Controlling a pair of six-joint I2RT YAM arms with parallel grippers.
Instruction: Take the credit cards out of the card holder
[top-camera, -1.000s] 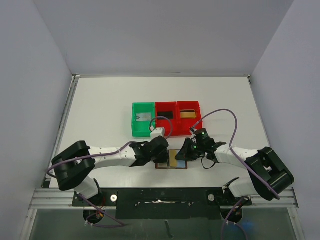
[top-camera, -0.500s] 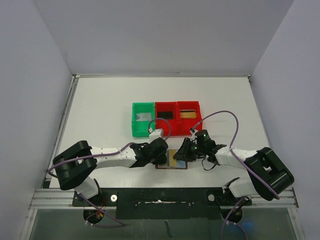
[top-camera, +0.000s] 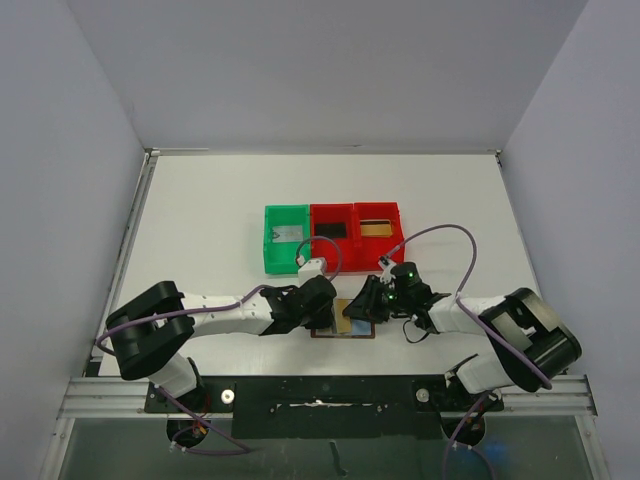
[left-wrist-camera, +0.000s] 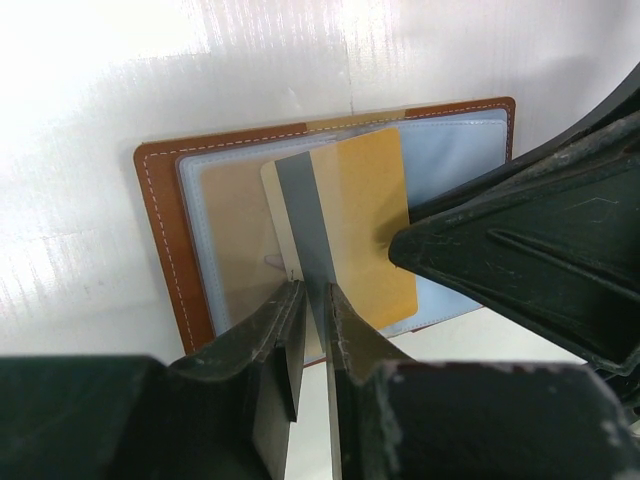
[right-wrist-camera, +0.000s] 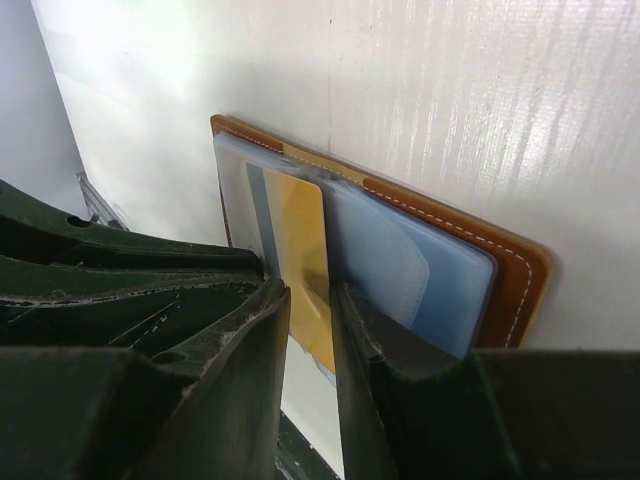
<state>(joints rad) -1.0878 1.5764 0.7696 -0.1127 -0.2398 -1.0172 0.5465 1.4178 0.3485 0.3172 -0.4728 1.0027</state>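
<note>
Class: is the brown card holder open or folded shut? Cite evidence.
Open: the card holder lies flat, pale sleeves showing, a gold card across them.

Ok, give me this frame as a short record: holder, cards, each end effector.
holder: brown leather card holder, open flat on the white table
card: gold plastic card lying across its pale blue-grey inside
left end effector: shut at the grey-striped end of the gold card; grip on it unclear
right end effector: jaws slightly apart around the gold card's edge, not shut on it
</note>
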